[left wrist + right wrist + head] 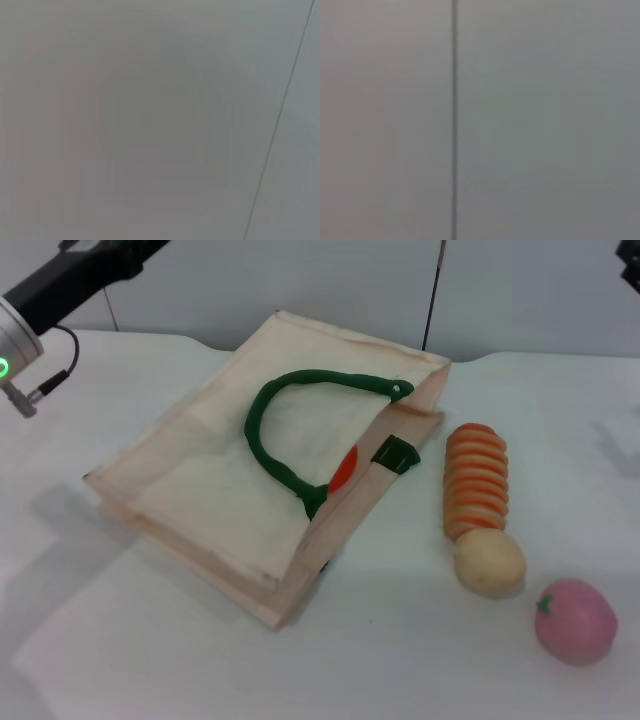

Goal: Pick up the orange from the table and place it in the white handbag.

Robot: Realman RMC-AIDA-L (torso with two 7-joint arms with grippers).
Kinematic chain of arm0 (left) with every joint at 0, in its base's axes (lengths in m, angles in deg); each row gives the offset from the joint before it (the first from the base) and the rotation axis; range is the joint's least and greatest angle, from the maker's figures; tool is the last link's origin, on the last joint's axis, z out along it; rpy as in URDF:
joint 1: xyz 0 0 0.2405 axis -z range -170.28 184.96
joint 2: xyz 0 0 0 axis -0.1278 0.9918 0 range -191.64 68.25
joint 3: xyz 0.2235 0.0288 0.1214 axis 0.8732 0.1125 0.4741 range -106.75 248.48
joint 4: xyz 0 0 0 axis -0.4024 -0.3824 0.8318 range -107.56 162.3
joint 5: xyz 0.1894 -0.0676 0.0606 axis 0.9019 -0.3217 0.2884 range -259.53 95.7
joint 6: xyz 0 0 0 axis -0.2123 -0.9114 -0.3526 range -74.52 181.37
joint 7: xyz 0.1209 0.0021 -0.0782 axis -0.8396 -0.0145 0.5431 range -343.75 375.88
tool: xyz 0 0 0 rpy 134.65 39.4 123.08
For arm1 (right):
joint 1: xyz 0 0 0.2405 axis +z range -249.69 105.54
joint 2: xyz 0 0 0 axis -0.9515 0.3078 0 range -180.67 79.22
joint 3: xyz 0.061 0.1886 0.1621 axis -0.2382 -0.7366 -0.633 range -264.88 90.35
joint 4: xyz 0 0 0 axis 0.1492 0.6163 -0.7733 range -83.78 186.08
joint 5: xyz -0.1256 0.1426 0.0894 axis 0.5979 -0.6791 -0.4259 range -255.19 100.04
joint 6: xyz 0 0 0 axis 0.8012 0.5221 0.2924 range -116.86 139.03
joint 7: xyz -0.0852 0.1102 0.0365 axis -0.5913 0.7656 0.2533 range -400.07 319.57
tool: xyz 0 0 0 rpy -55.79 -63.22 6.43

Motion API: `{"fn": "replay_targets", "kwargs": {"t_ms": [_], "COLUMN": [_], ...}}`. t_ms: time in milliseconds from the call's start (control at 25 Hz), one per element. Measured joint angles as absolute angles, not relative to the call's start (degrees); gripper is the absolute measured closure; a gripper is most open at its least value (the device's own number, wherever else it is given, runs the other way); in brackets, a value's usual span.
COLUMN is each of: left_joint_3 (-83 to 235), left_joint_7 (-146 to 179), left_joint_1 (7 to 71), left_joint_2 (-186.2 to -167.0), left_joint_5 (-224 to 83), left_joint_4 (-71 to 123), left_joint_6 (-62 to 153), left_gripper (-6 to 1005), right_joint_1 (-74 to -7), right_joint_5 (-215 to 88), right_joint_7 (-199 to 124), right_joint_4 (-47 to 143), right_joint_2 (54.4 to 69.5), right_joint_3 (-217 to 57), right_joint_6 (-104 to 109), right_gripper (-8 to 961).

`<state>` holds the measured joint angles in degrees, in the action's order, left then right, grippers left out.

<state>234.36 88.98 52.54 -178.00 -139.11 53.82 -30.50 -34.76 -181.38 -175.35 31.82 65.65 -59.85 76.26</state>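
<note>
The white handbag (250,480) lies flat on the table (120,640) in the head view, its dark-green rope handle (275,440) arched over the top panel. Just inside its open mouth a sliver of the orange (343,469) shows, bright orange-red; the fabric hides the rest of it. My left arm (30,310) is raised at the far left edge, well away from the bag, and its fingertips are out of frame. Only a dark bit of my right arm (630,265) shows at the far right corner. Both wrist views show only a blank grey wall.
To the right of the bag lie a ribbed orange-and-tan spiral piece (476,482), a tan round piece (489,561) at its near end, and a pink round fruit (575,620) with a green stem.
</note>
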Motion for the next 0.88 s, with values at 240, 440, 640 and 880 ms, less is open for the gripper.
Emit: {"fn": "replay_targets", "kwargs": {"t_ms": [240,440,640,880], "left_joint_3": [234.23,234.21,234.15,234.06], "left_joint_7": [73.58,57.24,46.1,34.52], "left_joint_1": [49.38,46.29,44.26,41.47], "left_joint_2": [-178.17,-178.2,-178.22,-178.24], "left_joint_5": [-146.26,-154.89,-161.64,-169.39], "left_joint_4": [45.84,37.16,30.28,23.55], "left_joint_6": [-25.49,-22.66,-21.31,-20.81], "left_gripper": [413,413,414,415], "right_joint_1": [-35.95,-36.37,-37.26,-37.61], "right_joint_5": [-191.92,-197.42,-200.85,-202.73], "right_joint_7": [-184.68,-190.31,-193.43,-193.89], "right_joint_4": [37.18,40.53,41.97,42.76], "right_joint_2": [65.63,65.63,65.67,65.68], "right_joint_3": [-59.84,-59.84,-59.86,-60.15], "right_joint_6": [76.51,76.31,75.68,73.55], "right_gripper": [295,298,299,299]}}
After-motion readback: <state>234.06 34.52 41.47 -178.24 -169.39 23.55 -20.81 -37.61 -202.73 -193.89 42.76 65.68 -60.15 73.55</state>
